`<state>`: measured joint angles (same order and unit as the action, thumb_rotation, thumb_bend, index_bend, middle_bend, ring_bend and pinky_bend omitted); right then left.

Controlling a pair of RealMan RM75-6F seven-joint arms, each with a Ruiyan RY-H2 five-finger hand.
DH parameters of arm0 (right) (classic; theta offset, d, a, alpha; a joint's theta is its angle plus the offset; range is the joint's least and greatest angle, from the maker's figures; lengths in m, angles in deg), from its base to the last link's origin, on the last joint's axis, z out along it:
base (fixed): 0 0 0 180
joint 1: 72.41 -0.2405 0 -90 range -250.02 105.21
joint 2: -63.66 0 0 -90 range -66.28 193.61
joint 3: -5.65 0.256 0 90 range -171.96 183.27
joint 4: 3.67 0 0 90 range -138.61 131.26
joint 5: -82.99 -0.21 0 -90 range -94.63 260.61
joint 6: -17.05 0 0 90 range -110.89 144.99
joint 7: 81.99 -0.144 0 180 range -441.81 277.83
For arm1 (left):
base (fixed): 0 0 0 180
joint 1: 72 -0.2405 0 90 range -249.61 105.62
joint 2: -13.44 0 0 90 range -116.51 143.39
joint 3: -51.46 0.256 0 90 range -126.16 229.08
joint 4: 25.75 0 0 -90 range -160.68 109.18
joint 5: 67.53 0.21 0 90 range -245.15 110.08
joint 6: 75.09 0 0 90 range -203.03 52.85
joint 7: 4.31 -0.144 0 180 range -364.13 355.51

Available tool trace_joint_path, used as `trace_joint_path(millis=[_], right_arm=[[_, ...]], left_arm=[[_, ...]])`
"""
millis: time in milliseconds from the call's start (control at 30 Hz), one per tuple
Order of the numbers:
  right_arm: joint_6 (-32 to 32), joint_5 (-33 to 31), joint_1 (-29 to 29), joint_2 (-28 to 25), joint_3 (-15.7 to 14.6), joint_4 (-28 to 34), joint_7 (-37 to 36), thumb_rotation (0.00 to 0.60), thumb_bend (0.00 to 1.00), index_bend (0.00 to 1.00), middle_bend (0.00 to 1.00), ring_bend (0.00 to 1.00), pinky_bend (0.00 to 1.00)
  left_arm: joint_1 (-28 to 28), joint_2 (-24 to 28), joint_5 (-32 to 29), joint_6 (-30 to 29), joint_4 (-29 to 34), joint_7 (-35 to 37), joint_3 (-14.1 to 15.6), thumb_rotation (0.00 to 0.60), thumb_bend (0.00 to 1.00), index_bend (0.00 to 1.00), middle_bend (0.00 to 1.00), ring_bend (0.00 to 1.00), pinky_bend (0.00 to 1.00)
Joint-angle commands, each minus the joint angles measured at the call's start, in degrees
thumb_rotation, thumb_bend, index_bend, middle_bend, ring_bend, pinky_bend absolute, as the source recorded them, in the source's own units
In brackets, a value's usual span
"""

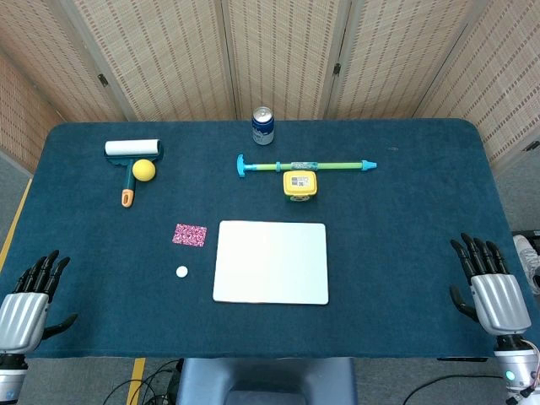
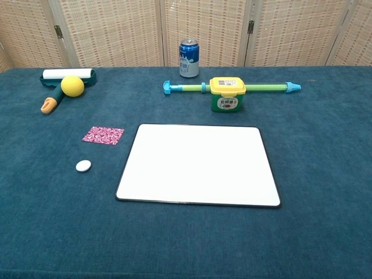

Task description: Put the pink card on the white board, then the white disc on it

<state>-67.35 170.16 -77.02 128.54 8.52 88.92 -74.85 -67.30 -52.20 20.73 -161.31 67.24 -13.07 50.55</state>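
Clutter sits mostly along the far half of your tabletop [image 1: 405, 253]: a blue drink can [image 2: 188, 57] at the back centre, a long green and blue water-gun tube [image 2: 232, 87] lying crosswise in front of it, and a yellow-lidded box [image 2: 227, 95] touching the near side of that tube. Far left you have a lint roller [image 2: 65, 81] with a yellow ball [image 2: 72, 85] resting against it. None of these lies between the task items. The white board [image 2: 197, 164] lies flat in the middle of the tabletop, its surface bare. The pink card [image 2: 103, 135] lies just beside the board's far left corner, apart from it, and the white disc [image 2: 83, 165] sits nearer to you than the card, also left of the board and not touching either. Only the head view shows your hands: the left hand [image 1: 29, 299] hovers above table height at the near left edge of the tabletop and the right hand [image 1: 489, 287] at the near right edge, both well apart from everything, fingers extended and spread, holding nothing. The chest view shows neither hand, but gives a closer look at the card's speckled pattern and the board's thin dark rim.
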Motion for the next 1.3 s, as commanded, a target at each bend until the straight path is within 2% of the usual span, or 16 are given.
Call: trace_joint_path(millis=[33,267,333,433,500,567,600,700,867,967,1100,1300], right_arm=[[0.2,-0.3,-0.1,-0.1,0.2,0.0,0.0,0.600,0.32,0.00,0.00,0.00,0.00],[-0.3,0.4,0.0,-0.5,0.0,0.2,-0.9,0.600,0.32,0.00,0.00,0.00,0.00],[-0.6,0.6,0.2,-0.5,-0.2,0.2,-1.1,0.600,0.32,0.00,0.00,0.00,0.00],[-0.2,0.3,0.3,-0.5,-0.4,0.0,-1.0,0.600,0.32,0.00,0.00,0.00,0.00],[0.1,0.0,0.1,-0.5,-0.2,0.0,-1.0,0.600,0.32,0.00,0.00,0.00,0.00],[0.1,0.2,-0.1,-0.5,-0.1,0.2,-1.0,0.600,0.32,0.00,0.00,0.00,0.00],[0.0,0.4,-0.1,-0.5,0.0,0.2,-1.1,0.600,0.32,0.00,0.00,0.00,0.00],[0.5,0.4,-0.4,-0.3,-0.1,0.1,-0.9,0.600,0.32,0.00,0.00,0.00,0.00],[2.3,-0.8,-1.2,-0.5,0.2,0.0,-0.9,0.600,0.32,0.00,0.00,0.00,0.00],[2.8,-1.1,-1.4,-0.8,0.2,0.1,-1.5,0.600,0.32,0.00,0.00,0.00,0.00],[3.5,-1.6,-1.6,-1.3,0.3,0.0,-2.6,0.600,0.32,0.00,0.00,0.00,0.00],[4.0,-1.4,-1.8,-2.2,0.1,0.0,-4.6,0.600,0.32,0.00,0.00,0.00,0.00]], left_arm=[[0.1,0.0,-0.4,0.4,-0.1,0.1,-0.1,0.600,0.22,0.00,0.00,0.03,0.18],[0.8,-0.9,0.4,0.8,-0.1,-0.3,-0.1,0.600,0.22,0.00,0.00,0.03,0.18],[1.0,-1.0,0.7,0.8,-0.2,0.4,-0.3,0.600,0.22,0.04,0.11,0.09,0.24],[3.8,-0.4,3.4,1.9,-1.3,4.7,-1.5,0.600,0.22,0.21,0.56,0.48,0.58],[6.1,0.1,3.4,3.8,-1.5,9.4,-2.7,0.600,0.22,0.39,0.88,0.81,0.89],[8.4,0.5,1.6,6.8,-1.1,12.0,-4.3,0.600,0.22,0.45,0.99,0.96,0.99],[9.3,1.0,0.5,8.8,-0.1,12.4,-4.6,0.600,0.22,0.47,1.00,0.99,1.00],[13.8,3.9,-4.7,18.2,4.5,11.2,-6.0,0.600,0.22,0.46,1.00,1.00,1.00],[21.1,5.2,-16.6,29.9,8.0,2.7,-9.4,0.600,0.22,0.40,1.00,1.00,1.00],[25.5,3.4,-24.7,34.1,7.0,-4.2,-10.8,0.600,0.22,0.37,1.00,1.00,1.00],[30.7,0.9,-33.7,37.8,5.8,-9.9,-11.7,0.600,0.22,0.31,1.00,1.00,1.00],[38.5,-3.1,-44.7,40.3,3.0,-18.0,-11.3,0.600,0.22,0.33,1.00,1.00,1.00]])
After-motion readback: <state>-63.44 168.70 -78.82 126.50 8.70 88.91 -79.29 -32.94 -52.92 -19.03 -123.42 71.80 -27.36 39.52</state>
